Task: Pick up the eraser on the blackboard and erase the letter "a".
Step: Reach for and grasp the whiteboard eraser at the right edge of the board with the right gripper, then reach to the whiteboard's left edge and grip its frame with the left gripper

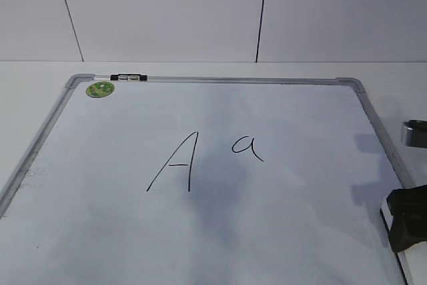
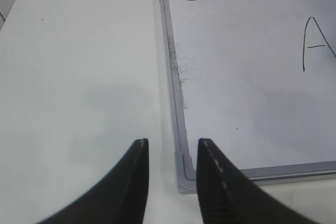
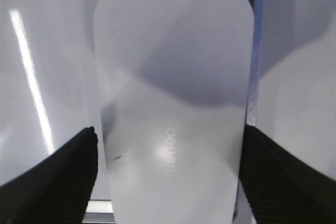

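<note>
The left tool [image 2: 172, 153] is hanging over the tabletop [image 2: 79, 77] with its 2 fingers spread a little and gripping nothing; the blackboard [image 2: 181, 129] corner is lying just beyond its tips. The letter "a" [image 1: 247, 147] is sitting well away from both tools. The right tool [image 3: 169, 142] is standing spread wide, straddling the eraser [image 3: 173, 87], with each finger right at a long side. The eraser is looking light, rigid and smooth, likely slippery, so squeezing its 2 long sides seems best.
</note>
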Controlling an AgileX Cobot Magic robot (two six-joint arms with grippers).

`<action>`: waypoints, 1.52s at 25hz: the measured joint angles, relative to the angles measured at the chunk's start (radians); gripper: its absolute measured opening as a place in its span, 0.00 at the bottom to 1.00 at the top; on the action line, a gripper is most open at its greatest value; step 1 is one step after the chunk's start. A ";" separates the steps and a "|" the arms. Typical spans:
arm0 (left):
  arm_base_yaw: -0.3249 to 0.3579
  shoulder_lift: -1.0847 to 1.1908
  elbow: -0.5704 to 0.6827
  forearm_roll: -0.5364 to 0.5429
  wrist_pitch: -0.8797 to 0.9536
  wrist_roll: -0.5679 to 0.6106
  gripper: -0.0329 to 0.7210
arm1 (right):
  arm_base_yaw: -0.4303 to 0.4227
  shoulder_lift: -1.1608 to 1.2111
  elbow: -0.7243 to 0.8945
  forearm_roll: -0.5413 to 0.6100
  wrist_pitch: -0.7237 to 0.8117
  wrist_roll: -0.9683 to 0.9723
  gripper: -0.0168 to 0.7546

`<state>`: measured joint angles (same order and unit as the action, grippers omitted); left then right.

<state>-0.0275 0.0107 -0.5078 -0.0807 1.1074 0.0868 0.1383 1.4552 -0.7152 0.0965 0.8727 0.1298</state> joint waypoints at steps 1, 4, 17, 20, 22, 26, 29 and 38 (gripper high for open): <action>0.000 0.000 0.000 0.000 0.000 0.000 0.36 | 0.000 0.000 -0.002 0.000 -0.001 0.000 0.87; 0.000 0.000 0.000 0.000 0.000 0.000 0.36 | 0.000 0.009 -0.002 0.000 -0.004 0.000 0.86; 0.000 0.000 0.000 0.000 0.000 0.000 0.36 | 0.000 0.023 -0.002 -0.007 -0.019 0.000 0.79; 0.000 0.000 0.000 0.000 0.000 0.000 0.36 | 0.000 0.025 -0.002 -0.006 -0.021 0.000 0.78; 0.000 0.000 0.000 0.000 0.000 0.000 0.36 | 0.000 0.025 -0.002 -0.007 -0.021 0.000 0.78; 0.000 0.000 0.000 0.000 0.000 0.000 0.36 | 0.000 0.025 -0.002 -0.009 -0.021 0.000 0.76; 0.000 0.000 0.000 0.000 0.000 0.000 0.36 | 0.000 0.025 -0.002 -0.009 -0.021 -0.002 0.75; 0.000 0.000 0.000 0.000 0.000 0.000 0.36 | 0.000 0.025 -0.002 -0.009 -0.023 -0.002 0.75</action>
<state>-0.0275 0.0107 -0.5078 -0.0807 1.1074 0.0868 0.1383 1.4802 -0.7171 0.0878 0.8502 0.1280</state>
